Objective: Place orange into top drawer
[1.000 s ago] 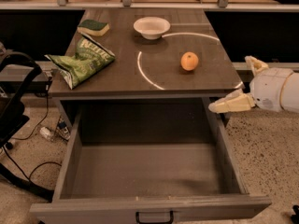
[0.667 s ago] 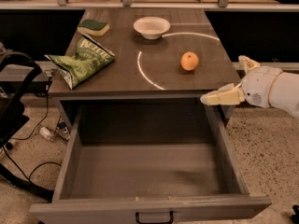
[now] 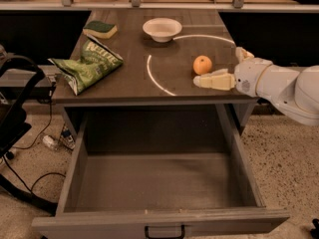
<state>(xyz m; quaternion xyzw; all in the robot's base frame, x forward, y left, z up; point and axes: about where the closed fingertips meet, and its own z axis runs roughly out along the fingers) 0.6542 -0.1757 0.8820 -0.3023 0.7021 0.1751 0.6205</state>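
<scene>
The top drawer [image 3: 159, 183] is standing pulled wide open beneath the tabletop [image 3: 129, 78], its black handle facing the camera. A white arm [image 3: 294, 91] is reaching in from the right, and its hand [image 3: 219, 66] is hanging over the tabletop with its fingers spread apart, gripping nothing. A green chip bag [image 3: 87, 66] is lying at the left, a white bowl [image 3: 162, 29] is sitting at the back, and a green sponge [image 3: 100, 29] is lying left of it. The orange [image 3: 202, 64] is resting on the tabletop just beside the hand's lower finger [image 3: 214, 80], outside the drawer.
</scene>
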